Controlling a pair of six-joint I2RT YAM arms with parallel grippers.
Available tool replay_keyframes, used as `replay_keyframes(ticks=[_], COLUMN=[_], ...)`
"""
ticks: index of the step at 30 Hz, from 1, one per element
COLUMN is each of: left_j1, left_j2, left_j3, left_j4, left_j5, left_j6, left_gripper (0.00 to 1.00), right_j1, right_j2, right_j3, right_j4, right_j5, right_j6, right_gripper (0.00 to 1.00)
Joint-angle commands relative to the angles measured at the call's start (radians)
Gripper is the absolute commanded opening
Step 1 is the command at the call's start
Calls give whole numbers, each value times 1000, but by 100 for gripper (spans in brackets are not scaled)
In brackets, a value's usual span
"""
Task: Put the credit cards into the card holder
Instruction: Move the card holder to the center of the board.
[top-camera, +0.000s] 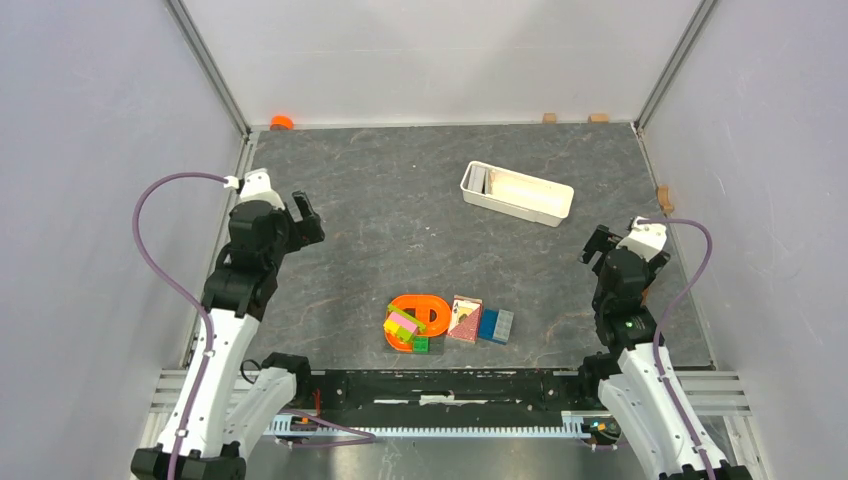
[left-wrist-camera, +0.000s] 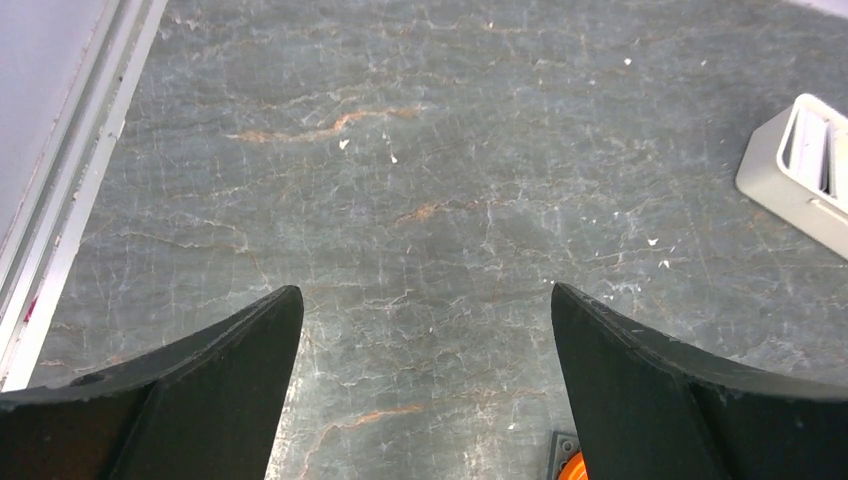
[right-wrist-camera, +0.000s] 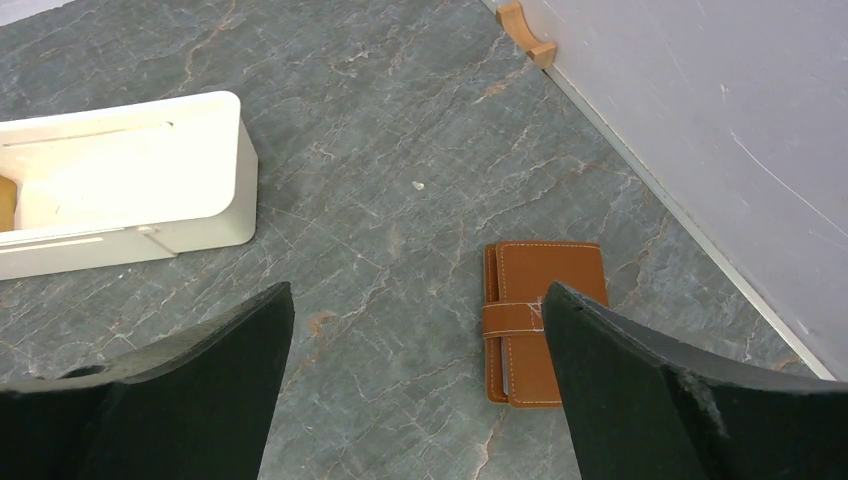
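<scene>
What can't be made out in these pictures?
- Right wrist view: a finger covers a corner of the card holder; the left edge cuts off the white tray.
- Top view: the card holder is all but a brown sliver hidden by the right arm; the credit cards are too small to count.

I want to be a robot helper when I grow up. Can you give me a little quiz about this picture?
1. True or false: the wallet is lying open.
2. What does the right end effector hold? A the wallet, B nothing, C a cup.
3. Fill in: the white tray lies nearer the ___ arm.

Key: 1 false, a strap holds it closed. 2 B, it is open and empty above the table. 3 right.
</scene>
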Motion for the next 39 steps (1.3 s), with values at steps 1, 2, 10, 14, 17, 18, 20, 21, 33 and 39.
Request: replay_keyframes(ticks=[1,2,10,14,17,18,20,21,33,39], left_j1=[4,4,4,4,3,4,4,4,3,3], left_j2=[29,30,22,17,16,17,17,16,14,18], left_j3=[15,13,-17,-34,-34,-35,-36,-36,-38,-39], left_j4=[-15,-15,-10,-15,-15,-13,-13,-13,-13,-13], left_j5=[-8,-8,-7,25,48,49,44,43,66,64], left_j6=[-27,-26,-16,-6,1,2,4,5,10,10], left_gripper=[100,100,100,100,100,100,100,100,100,100], right_j1=[0,0,-135,-375,-538,-577,-657,-704,-849,-807], right_j2=[9,18,156,232,294,315,368,392,574,642], right_j3=[-3,-7,1,6,-1,-1,-5,-6,-39,-32], right_j4=[49,52,54,87,103,107,133,147,282,287], right_j5=[26,25,8,-179,-281,-312,-402,-472,-854,-906], right_j6=[18,25,66,88,92,91,90,92,100,96], right_gripper=[98,98,98,98,98,98,98,98,99,86])
